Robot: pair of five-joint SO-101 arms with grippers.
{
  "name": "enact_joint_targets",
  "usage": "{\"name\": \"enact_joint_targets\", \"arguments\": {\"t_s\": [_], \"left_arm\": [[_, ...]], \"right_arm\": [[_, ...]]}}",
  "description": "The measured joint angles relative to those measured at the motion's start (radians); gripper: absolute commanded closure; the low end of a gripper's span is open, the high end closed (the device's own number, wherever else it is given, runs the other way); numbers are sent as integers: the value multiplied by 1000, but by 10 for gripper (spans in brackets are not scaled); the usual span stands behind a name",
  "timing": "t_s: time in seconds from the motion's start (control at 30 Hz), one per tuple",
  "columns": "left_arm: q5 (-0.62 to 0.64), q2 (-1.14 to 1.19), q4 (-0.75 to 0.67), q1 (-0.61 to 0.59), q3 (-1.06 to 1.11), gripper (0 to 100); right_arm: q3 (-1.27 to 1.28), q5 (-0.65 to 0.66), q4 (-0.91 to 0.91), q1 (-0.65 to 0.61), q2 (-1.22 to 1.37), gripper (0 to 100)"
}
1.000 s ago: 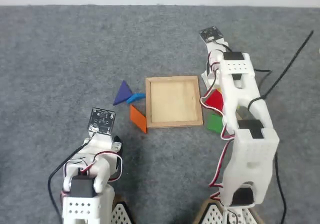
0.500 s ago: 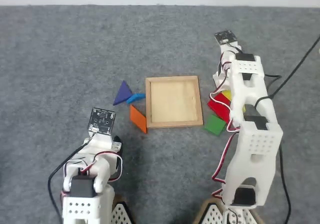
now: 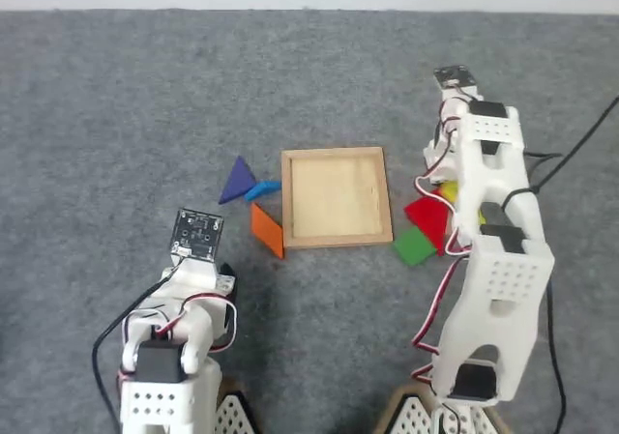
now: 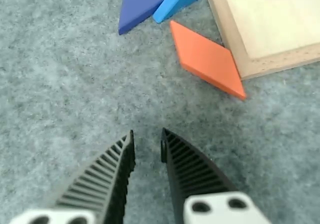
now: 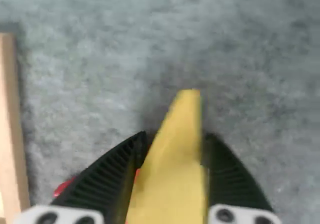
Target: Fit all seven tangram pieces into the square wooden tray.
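Right gripper (image 5: 175,135): I was closing on a yellow piece (image 5: 176,154), a thin flat slab seen edge-on, between my ribbed black fingers over the grey carpet (image 3: 145,96), near the square wooden tray (image 3: 287,198). The tray was pale wood with a raised rim. A red triangle (image 3: 426,217) and a green square (image 3: 415,245) lay beside my right arm. An orange parallelogram (image 3: 267,230), a light blue piece (image 3: 261,190) and a dark blue triangle (image 3: 237,179) lay on the tray's other side. Left gripper (image 4: 147,132): my jaws stood a narrow slit apart over the carpet, holding nothing.
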Motion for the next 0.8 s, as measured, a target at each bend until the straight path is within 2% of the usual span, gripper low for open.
{"name": "enact_joint_targets", "arguments": {"t_s": [0.37, 0.53, 0.63, 0.8], "left_arm": [[0, 0, 0, 0, 0, 916], [0, 0, 2, 0, 0, 916], [0, 0, 2, 0, 0, 916], [0, 0, 2, 0, 0, 916]], "right_arm": [[-6, -23, 3, 25, 0, 991], [-75, -64, 118, 25, -84, 991], [-143, -118, 224, -23, -138, 991], [-218, -236, 376, -209, -150, 991]]}}
